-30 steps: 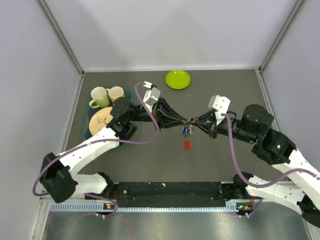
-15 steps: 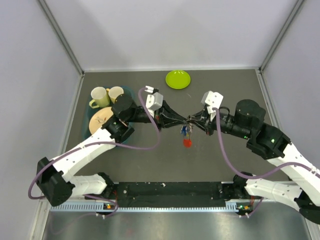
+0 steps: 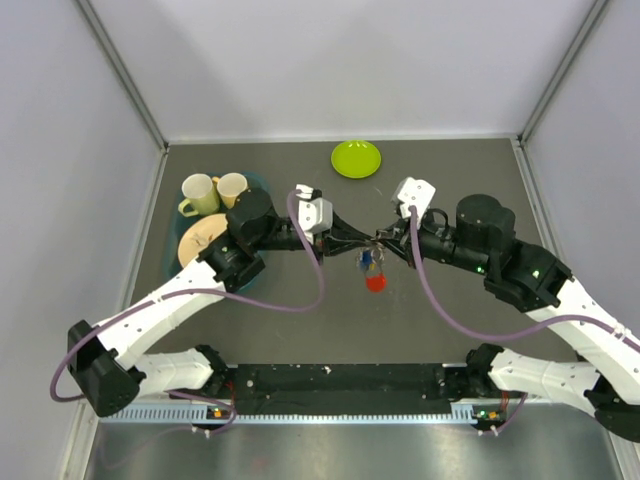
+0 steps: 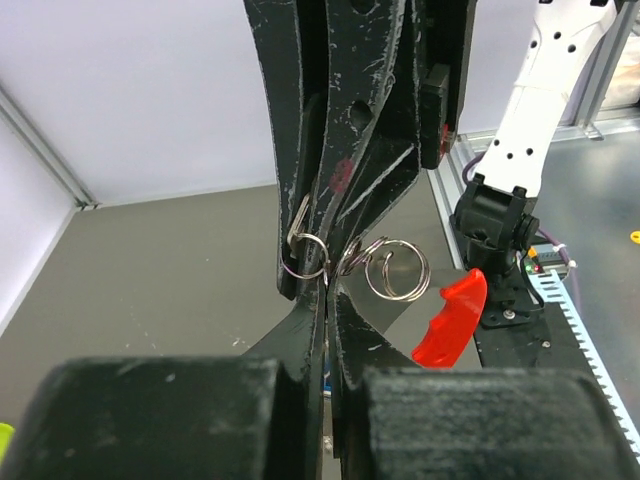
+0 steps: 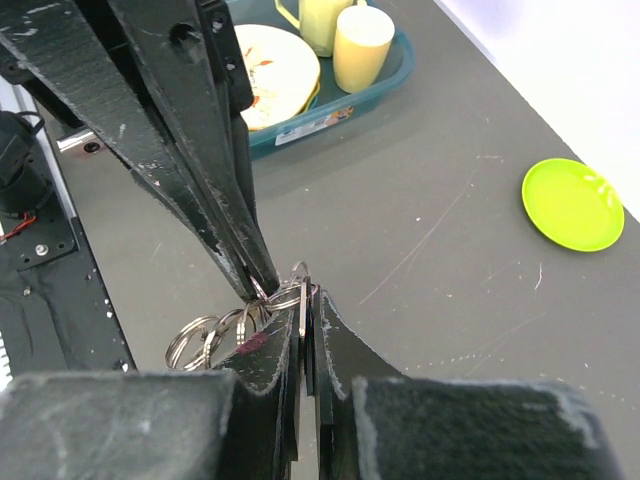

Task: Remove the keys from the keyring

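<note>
The keyring (image 3: pixel 375 244) is held in the air between both grippers over the middle of the table. My left gripper (image 3: pixel 366 243) is shut on one thin silver ring (image 4: pixel 300 275). My right gripper (image 3: pixel 386 242) is shut on a ring (image 5: pixel 286 301) of the same bunch. The two sets of fingertips almost touch. The keys hang below: a blue one (image 3: pixel 371 261) and a red tag (image 3: pixel 375 283), which also shows in the left wrist view (image 4: pixel 450 318). More linked rings (image 4: pixel 400 296) dangle beside the tips, also in the right wrist view (image 5: pixel 168 350).
A lime-green dish (image 3: pixel 356 158) lies at the back centre. A teal tray (image 3: pixel 252 181) at the left holds two cups (image 3: pixel 215 190) and a plate (image 3: pixel 200 240). Both arms span the table's middle, trailing purple cables.
Both wrists have drawn in towards each other and turned a little. The bunch of keys hangs at nearly the same spot between the tips.
</note>
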You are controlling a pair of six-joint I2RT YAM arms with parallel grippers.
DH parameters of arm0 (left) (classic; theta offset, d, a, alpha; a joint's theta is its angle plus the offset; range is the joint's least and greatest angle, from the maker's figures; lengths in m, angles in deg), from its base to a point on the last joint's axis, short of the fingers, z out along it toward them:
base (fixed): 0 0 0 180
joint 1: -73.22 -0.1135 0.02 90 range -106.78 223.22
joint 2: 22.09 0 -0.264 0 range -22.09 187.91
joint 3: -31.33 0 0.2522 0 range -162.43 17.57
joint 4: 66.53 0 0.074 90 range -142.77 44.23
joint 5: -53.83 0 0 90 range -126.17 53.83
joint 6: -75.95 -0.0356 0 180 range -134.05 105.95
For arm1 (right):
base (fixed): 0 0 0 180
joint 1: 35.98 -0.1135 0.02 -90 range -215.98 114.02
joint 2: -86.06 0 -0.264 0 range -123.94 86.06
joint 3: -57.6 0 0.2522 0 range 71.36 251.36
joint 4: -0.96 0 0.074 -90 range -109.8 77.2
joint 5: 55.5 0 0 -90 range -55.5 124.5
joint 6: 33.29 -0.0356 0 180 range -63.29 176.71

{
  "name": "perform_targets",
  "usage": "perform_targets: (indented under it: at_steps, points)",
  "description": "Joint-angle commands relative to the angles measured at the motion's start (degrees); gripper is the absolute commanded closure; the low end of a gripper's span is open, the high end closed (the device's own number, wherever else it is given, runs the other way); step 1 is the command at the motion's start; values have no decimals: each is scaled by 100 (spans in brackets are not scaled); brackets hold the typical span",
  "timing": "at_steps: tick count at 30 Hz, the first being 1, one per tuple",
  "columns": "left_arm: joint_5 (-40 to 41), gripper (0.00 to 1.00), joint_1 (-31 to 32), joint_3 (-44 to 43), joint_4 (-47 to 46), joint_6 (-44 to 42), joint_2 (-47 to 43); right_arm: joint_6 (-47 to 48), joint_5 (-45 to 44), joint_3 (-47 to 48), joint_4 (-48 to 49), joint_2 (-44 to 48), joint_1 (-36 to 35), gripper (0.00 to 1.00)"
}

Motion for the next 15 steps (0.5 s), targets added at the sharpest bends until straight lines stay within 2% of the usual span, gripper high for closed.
perform_targets:
  at_steps: [1,15]
  points:
    - [-474,100,133,15,125,-268,-262,-93,-640,309,494,41,10,100]
    - [-632,100,115,50,-192,5,-465,-5,-842,-17,467,138,54,100]
